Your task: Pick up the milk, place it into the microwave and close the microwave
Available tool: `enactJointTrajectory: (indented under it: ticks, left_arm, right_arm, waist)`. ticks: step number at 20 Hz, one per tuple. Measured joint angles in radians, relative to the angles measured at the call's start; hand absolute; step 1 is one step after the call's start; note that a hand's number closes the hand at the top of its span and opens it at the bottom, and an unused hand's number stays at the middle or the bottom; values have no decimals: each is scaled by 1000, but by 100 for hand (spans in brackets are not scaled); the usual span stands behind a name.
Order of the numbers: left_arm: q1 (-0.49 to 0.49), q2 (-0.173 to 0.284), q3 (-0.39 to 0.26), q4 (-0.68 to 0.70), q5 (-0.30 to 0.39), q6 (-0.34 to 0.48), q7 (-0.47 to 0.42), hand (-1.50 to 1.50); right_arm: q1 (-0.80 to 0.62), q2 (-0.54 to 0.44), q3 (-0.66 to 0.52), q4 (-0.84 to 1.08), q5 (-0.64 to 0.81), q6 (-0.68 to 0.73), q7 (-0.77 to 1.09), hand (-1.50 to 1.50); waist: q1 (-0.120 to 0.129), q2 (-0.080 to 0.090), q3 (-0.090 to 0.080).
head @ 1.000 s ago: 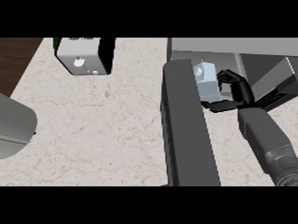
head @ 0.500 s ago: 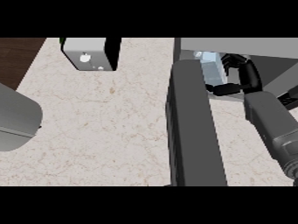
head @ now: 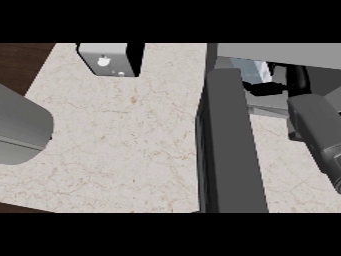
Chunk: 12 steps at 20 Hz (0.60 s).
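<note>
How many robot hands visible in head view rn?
1. The right hand is at upper right, reaching into the open microwave, fingers curled round the milk. On the left only a grey rounded object shows; the left hand is out of view.

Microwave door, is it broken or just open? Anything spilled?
Nothing stands out. The dark grey microwave door just hangs open while the black right hand holds the pale blue-white milk carton inside. No spill shows on the speckled beige counter.

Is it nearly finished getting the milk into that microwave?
Partly. The milk is off the counter, held by the right hand at the microwave opening. Whether it rests inside yet, I cannot tell. Releasing it and shutting the open door remain. A grey rounded object shows at the left edge.
</note>
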Motion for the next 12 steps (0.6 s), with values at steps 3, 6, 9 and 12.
enactJointTrajectory:
  ticks: [3,6,9,12]
  left_arm:
    - [-15,8,1,1,5,0,2,-150]
    - [-31,16,0,6,11,1,6,-150]
    - [-44,24,6,10,20,4,9,-150]
    - [-51,31,9,6,27,7,15,-150]
  right_arm:
    - [-14,-17,0,4,5,-26,14,150]
    - [-22,-34,-8,9,2,-40,24,150]
    - [-26,-47,-13,12,1,-51,27,150]
    - [-29,-59,-18,16,-1,-55,30,150]
  waist:
    - [15,9,1]
    - [21,15,2]
    - [29,21,2]
    - [40,26,4]
